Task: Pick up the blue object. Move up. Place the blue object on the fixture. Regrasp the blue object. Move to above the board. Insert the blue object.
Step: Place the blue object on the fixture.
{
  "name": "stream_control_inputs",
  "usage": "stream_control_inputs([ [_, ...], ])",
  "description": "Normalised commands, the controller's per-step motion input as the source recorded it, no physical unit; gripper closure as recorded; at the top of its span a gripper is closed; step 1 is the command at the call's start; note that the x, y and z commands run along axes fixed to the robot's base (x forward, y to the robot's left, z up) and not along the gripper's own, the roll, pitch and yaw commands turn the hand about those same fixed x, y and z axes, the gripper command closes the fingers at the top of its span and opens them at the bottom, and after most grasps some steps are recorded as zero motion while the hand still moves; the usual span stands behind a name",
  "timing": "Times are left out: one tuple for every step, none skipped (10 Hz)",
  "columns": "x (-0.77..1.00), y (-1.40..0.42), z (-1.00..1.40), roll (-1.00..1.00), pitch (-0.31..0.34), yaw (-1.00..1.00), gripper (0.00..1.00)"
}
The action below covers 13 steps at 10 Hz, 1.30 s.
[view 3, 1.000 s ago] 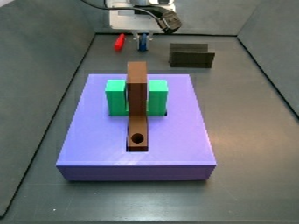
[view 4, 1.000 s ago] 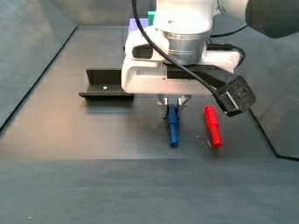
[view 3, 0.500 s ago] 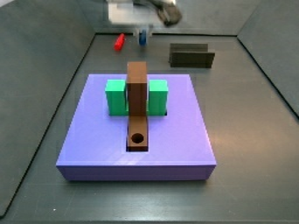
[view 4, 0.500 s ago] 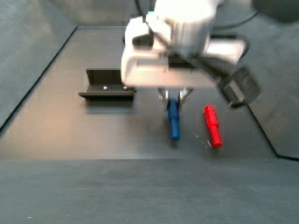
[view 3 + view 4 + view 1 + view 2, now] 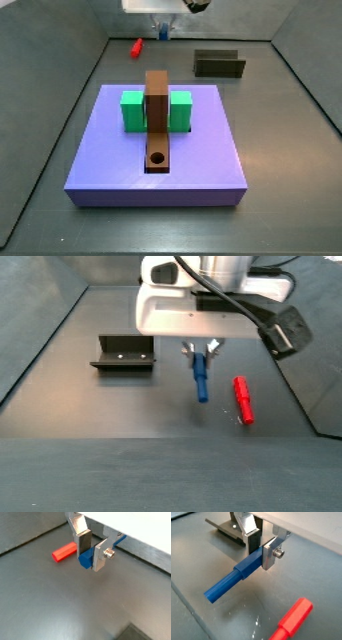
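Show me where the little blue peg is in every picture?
Wrist view: the blue object sits between the gripper fingers, end-on.
Wrist view: the blue object shows lengthwise, one end in the gripper.
Side view: it is tiny, at the far end beneath the gripper.
Side view: it hangs from the gripper.
Shared landmark: the red peg beside it.

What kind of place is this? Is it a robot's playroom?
More like a robot test bench, probably in a lab. The gripper holds a blue peg over a dark walled floor. A red peg, a fixture and a purple board with a holed strip are practice pieces.
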Motion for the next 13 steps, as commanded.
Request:
stream_control_inputs([
  [0.59,-0.65,0.33,-0.41,-0.114,0.00,1.00],
  [0.63,-0.70,0.30,-0.31,-0.091,0.03,1.00],
  [0.66,-0.66,0.34,-0.33,-0.049,0.03,1.00],
  [0.76,-0.59,0.30,-0.38,0.000,0.03,1.00],
  [0.83,-0.55,0.24,-0.40,0.051,0.03,1.00],
  [0.82,-0.51,0.26,-0.37,0.040,0.04,1.00],
  [0.82,-0.47,0.27,-0.39,0.051,0.03,1.00],
  [0.83,-0.41,0.27,-0.48,0.060,0.00,1.00],
  [0.82,-0.38,0.27,-0.52,0.046,0.00,1.00],
  [0.79,-0.35,0.26,-0.55,0.029,0.00,1.00],
  [0.76,-0.22,0.22,-0.69,0.000,0.00,1.00],
  [0.66,0.00,0.09,-1.00,0.000,0.00,1.00],
  [0.50,0.01,0.00,-1.00,0.000,0.06,1.00],
])
